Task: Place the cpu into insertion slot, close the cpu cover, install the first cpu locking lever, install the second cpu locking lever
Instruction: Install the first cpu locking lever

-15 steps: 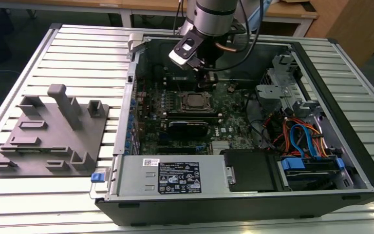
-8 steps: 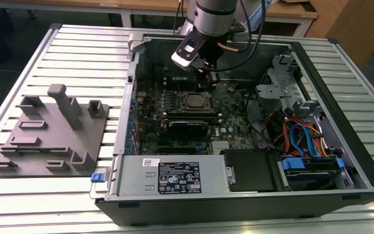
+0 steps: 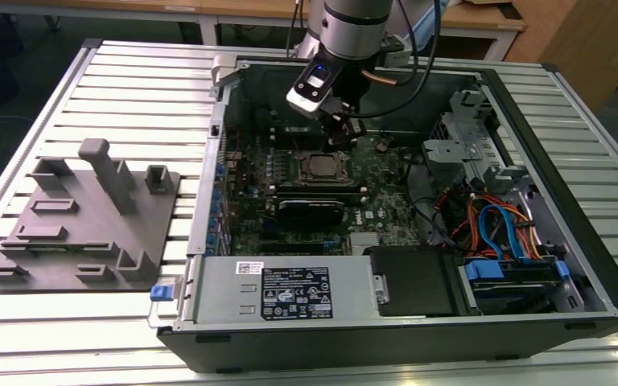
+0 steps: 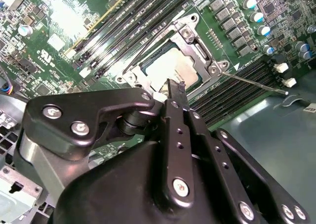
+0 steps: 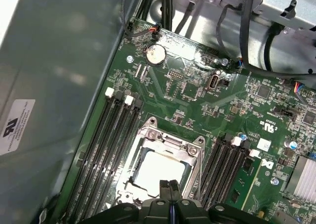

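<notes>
**Exterior view.** Open computer case point(image 3: 566, 265) on a slatted table point(image 3: 126, 88). The arm point(image 3: 352, 24) reaches down into it. The gripper point(image 3: 339, 133) hangs just above the motherboard, and the cpu point(image 3: 319, 167) lies a little beyond the jaw tips. A white label with dark print point(image 3: 287, 293) sits on the metal box at the case's near edge, well away from the jaws. A grey moulded fixture point(image 3: 84, 217) stands outside the case, on the exterior view's left. The arm hides the middle of the case's far edge.

**Second wrist view.** The jaws are pressed together, pinching nothing. Straight ahead of the tips, the silvery cpu point(image 4: 165, 68) sits in the insertion slot point(image 4: 192, 78), with the cpu cover point(image 4: 200, 51) lying flat around it. A thin locking lever point(image 4: 254, 83) slants away from the cover's corner, over the memory slots point(image 4: 123, 26). The gripper body hides the cover's near edge.

**First wrist view.** The joined fingertips point(image 5: 169, 186) overlap the cpu's near edge. A coin battery point(image 5: 156, 55) lies far beyond them. A white label with a dark mark point(image 5: 15, 122) on the case wall is cut off at the frame edge.
</notes>
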